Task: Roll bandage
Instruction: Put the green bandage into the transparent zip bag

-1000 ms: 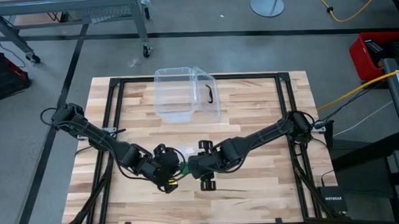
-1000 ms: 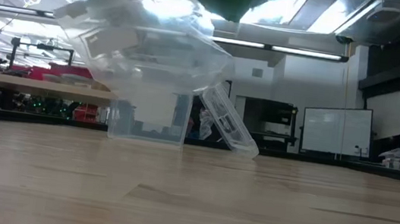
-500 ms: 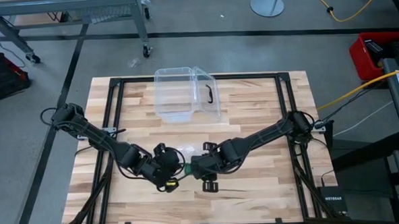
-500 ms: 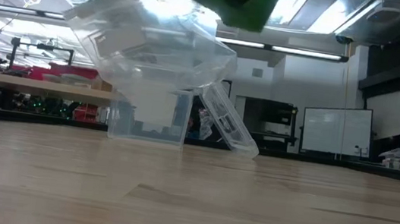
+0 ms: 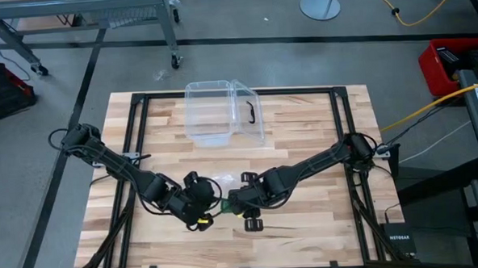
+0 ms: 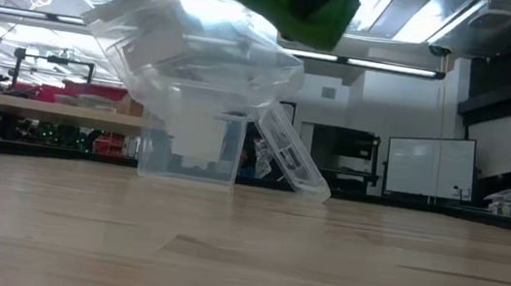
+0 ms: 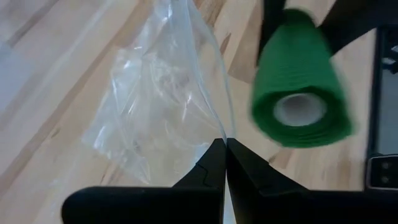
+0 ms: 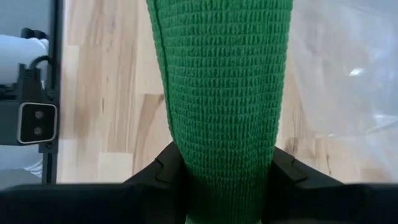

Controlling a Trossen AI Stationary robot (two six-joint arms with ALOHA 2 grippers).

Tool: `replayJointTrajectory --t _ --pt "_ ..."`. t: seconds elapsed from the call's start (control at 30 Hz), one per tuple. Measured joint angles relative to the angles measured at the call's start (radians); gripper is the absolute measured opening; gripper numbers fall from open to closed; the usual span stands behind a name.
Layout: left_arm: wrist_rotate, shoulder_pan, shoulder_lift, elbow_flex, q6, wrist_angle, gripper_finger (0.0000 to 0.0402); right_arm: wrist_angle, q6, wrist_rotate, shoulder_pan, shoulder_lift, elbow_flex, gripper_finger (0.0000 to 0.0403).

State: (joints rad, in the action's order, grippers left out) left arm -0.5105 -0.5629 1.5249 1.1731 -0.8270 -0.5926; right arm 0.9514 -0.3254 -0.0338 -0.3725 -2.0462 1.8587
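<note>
From where I'm standing the right gripper (image 8: 219,180) has the bandage (image 8: 221,93) clamped as a stubby green roll, held up off the table (image 5: 320,138) near the front middle. The left gripper (image 7: 222,163) is pinched tight on the crinkly clear wrapper (image 7: 161,106) right beside it. Looks risky to me: that squishy roll could squirm out of the fingers, or the wrapper could snag it.
</note>
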Motion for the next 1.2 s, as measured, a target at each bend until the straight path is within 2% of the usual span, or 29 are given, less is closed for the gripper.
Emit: replayJointTrajectory --t 0.4,0.67,0.87,1.2 --pt "-0.02 -0.001 0.0 0.0 -0.003 0.008 0.0 -0.01 0.021 -0.105 0.008 0.001 0.026 0.0132" --pt "-0.02 -0.001 0.0 0.0 -0.003 0.007 0.0 -0.003 -0.058 -0.084 0.026 0.001 0.026 0.0132" --pt "-0.027 -0.002 0.0 0.0 -0.003 0.007 0.0 0.015 -0.074 -0.032 0.034 0.001 0.026 0.0132" --pt "-0.057 -0.027 0.0 0.0 -0.003 0.014 0.0 0.019 -0.093 -0.025 0.034 0.001 0.026 0.0132"
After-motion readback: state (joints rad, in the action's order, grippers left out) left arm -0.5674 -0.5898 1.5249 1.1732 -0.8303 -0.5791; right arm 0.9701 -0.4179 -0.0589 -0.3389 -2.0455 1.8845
